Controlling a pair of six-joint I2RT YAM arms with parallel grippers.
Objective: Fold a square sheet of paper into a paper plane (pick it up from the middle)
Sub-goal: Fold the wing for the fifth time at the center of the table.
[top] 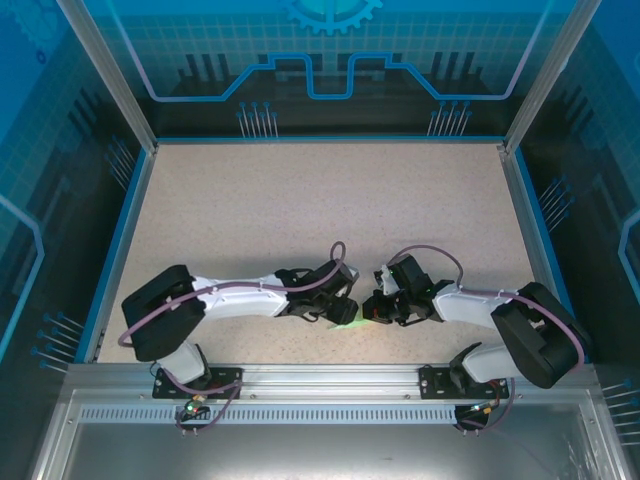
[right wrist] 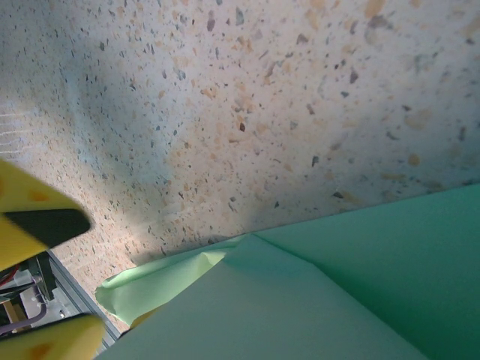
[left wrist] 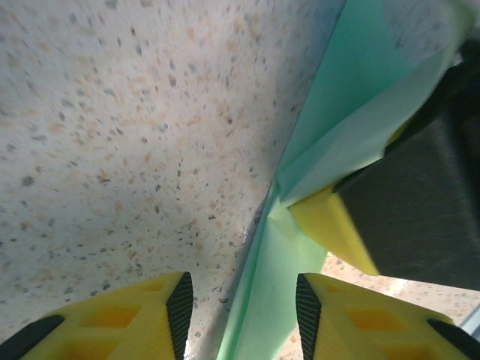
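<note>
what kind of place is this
Likely a robot lab test cell, not a home: a speckled tabletop fenced by aluminium posts, blue circuit-pattern wall panels, and a left arm and right arm bolted to a metal rail.

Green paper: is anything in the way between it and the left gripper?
No, nothing visible is. The square sheet of paper runs right up through the open left gripper. The right gripper pinches it farther along, off to the side.

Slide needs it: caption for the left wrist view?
Left gripper open astride the paper; right gripper pinches it.
</note>
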